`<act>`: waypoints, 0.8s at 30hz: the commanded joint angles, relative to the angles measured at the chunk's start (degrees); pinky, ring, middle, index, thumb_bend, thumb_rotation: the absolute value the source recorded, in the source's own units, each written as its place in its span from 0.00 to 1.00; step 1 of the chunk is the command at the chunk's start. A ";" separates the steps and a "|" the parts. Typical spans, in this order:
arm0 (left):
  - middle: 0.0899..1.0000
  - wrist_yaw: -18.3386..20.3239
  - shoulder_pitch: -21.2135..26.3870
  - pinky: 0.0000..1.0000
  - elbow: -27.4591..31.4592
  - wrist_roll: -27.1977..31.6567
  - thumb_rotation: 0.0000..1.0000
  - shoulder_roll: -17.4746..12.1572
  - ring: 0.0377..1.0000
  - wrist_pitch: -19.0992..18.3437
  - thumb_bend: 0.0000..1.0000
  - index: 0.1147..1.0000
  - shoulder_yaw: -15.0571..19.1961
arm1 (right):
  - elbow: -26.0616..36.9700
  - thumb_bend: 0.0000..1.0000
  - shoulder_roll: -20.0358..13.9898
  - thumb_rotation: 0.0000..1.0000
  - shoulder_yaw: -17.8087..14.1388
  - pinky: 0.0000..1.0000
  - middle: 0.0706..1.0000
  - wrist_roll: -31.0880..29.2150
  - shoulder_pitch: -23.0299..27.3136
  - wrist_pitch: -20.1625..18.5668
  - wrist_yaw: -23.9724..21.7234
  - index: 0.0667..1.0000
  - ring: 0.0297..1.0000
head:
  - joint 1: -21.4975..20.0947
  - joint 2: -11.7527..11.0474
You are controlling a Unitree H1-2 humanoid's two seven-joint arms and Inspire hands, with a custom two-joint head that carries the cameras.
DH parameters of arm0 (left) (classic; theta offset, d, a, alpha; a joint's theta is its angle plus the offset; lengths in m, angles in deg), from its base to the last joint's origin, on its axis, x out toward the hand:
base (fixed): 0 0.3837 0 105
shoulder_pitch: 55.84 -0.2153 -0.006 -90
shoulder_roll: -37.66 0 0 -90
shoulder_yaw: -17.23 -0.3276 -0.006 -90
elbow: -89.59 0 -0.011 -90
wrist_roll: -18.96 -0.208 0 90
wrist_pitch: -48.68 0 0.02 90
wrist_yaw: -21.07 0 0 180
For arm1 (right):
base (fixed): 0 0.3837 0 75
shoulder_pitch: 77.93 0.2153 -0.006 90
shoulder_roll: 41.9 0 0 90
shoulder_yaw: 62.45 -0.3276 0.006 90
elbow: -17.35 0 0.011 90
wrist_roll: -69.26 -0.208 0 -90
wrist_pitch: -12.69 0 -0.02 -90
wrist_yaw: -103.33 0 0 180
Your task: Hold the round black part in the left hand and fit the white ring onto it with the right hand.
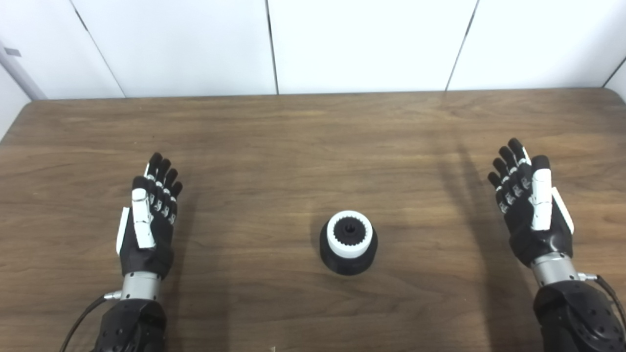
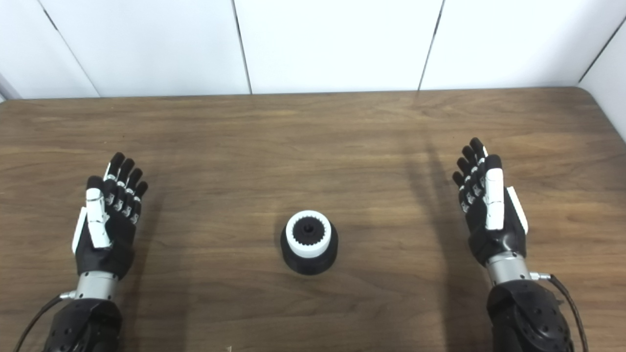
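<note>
The white ring (image 1: 349,234) is seen seated on the round black part (image 1: 348,253), upright at the table's (image 1: 293,146) near centre. The left hand (image 1: 149,220) and right hand (image 1: 530,205) are held spread and empty, well apart, roughly equidistant.

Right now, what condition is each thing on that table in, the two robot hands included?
Left hand: open, fingers straight, holding nothing, well left of the parts.
Right hand: open, fingers straight, holding nothing, well right of the parts.
White ring: sitting on top of the black part, toothed inside.
Round black part: standing upright on the table, ring on it, untouched by either hand.
Table: wooden, bearing the assembled parts.
</note>
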 commanded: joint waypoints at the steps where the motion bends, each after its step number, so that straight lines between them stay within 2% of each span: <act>1: 1.00 0.21 1.57 1.00 1.40 -0.76 1.00 -0.58 1.00 1.70 0.55 1.00 -0.14 | 2.46 0.55 -1.46 1.00 0.05 1.00 1.00 -0.23 -1.08 0.64 -0.35 1.00 1.00 | -0.02 0.13; 24: 1.00 -0.48 1.49 1.00 2.09 -0.73 1.00 -0.50 1.00 0.84 0.53 1.00 -0.33 | 2.42 0.55 -1.44 1.00 -0.20 1.00 1.00 -0.50 -0.97 0.44 -0.27 1.00 1.00 | 0.06 0.39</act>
